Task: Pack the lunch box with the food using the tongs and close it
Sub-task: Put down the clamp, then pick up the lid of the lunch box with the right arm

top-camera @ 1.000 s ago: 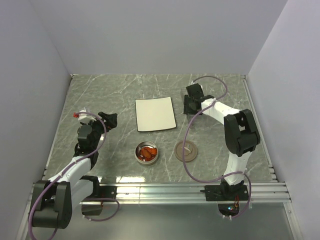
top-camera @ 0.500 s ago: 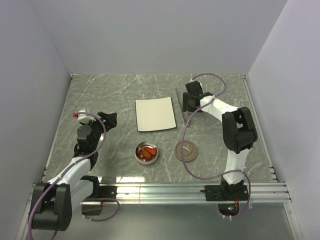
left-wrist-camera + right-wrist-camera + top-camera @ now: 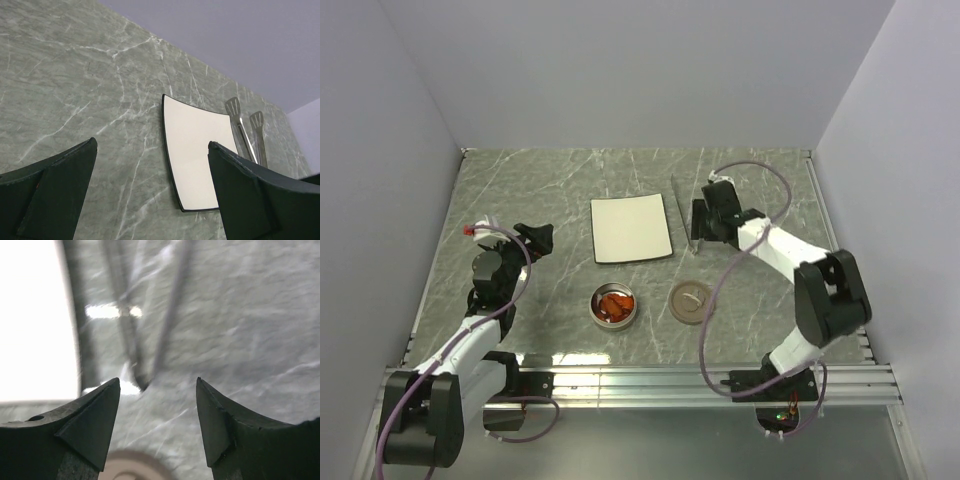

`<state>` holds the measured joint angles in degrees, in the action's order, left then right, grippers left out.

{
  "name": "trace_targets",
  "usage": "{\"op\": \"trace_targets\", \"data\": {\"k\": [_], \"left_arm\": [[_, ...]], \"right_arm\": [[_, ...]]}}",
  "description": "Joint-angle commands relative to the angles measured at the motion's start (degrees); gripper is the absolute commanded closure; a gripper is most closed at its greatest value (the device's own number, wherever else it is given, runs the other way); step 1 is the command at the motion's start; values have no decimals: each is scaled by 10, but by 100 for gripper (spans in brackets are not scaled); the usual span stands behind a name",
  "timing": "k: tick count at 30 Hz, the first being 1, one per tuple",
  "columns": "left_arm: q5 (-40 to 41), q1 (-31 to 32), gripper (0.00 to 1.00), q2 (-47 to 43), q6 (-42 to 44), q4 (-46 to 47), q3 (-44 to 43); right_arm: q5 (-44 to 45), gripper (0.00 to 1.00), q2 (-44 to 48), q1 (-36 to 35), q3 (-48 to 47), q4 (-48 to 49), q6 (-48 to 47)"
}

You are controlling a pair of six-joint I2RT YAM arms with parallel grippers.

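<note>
The grey-green marbled tabletop (image 3: 520,190) is closed in by plain pale walls (image 3: 620,70) at the left, the back and the right. A metal rail (image 3: 640,382) runs along the near edge.

In the middle lies the white square plate (image 3: 631,229). The long thin silver metal tongs (image 3: 682,205) lie flat just beside its right edge, and no hand holds them.

Nearer to the rail stands the small round silver lunch box tin (image 3: 617,324), open, with the orange and red-brown food pieces (image 3: 614,304) inside. Its flat brown round lid (image 3: 691,301) lies on the tabletop just to the right of the tin, apart from it.

The right hand (image 3: 705,222) is just beside the tongs, released, with nothing between its fingers. The left hand (image 3: 535,240) is near the left wall, also released and grasping nothing.

Bare marble lies between the left hand and the plate, and along the back wall.
</note>
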<state>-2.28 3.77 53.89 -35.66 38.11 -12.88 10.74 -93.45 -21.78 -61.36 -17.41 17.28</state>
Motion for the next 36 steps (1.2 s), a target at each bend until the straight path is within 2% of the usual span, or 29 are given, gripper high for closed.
{"op": "trace_targets", "data": {"k": [1, 10, 16, 24, 36], "left_arm": [[-8, -3, 0, -11, -4, 6, -15], [-15, -3, 0, -19, -3, 4, -13], [-23, -3, 1, -21, -1, 6, -13], [-23, -3, 0, -26, -1, 11, -7], [-27, -3, 1, -23, -1, 18, -6]], "right_arm": [[-42, 30, 82, -24, 68, 59, 1], [-77, 27, 298, -138, 222, 99, 13], [-36, 27, 362, -203, 265, 56, 46], [3, 31, 358, -234, 255, -5, 70], [8, 33, 276, -236, 242, -28, 75]]}}
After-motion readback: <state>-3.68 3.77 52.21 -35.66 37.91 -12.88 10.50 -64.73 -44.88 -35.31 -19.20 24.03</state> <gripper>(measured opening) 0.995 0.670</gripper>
